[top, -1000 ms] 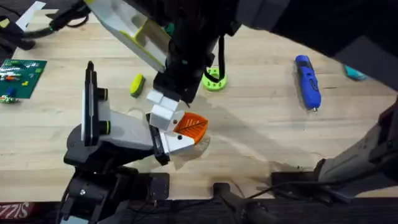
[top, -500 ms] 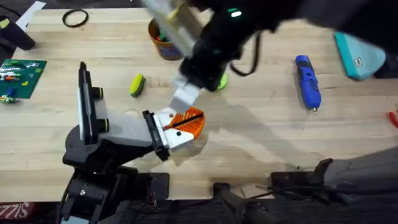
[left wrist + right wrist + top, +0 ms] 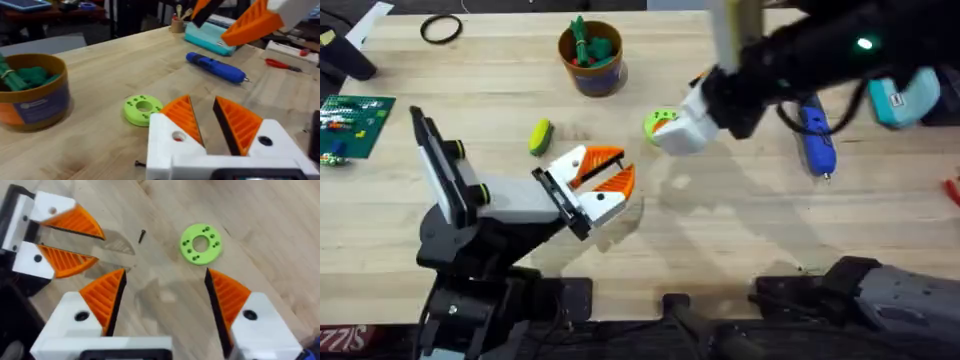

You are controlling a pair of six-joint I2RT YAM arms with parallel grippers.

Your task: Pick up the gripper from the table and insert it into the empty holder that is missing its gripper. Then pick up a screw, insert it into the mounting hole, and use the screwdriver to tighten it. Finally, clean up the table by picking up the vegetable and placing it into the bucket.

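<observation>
- Over the middle of the pale wooden table, the left gripper, white with orange ribbed pads, hovers with its jaws narrowly apart and nothing between them.
- Further back and to the right, the right gripper hangs above the flat bright green disc with holes; the right wrist view shows its jaws spread wide and empty.
- A small dark screw lies on the wood between the green disc and the left gripper.
- The bright blue stubby powered screwdriver lies flat on the right part of the table, its thin metal tip pointing toward the near edge, partly crossed by the right arm.
- The small round tan-brown bucket stands upright near the far edge, green pieces inside it.
- A small yellow-green oblong piece lies left of centre, well apart from the bucket.
- A teal flat object sits at the far right, and a green circuit board lies at the left edge.
</observation>
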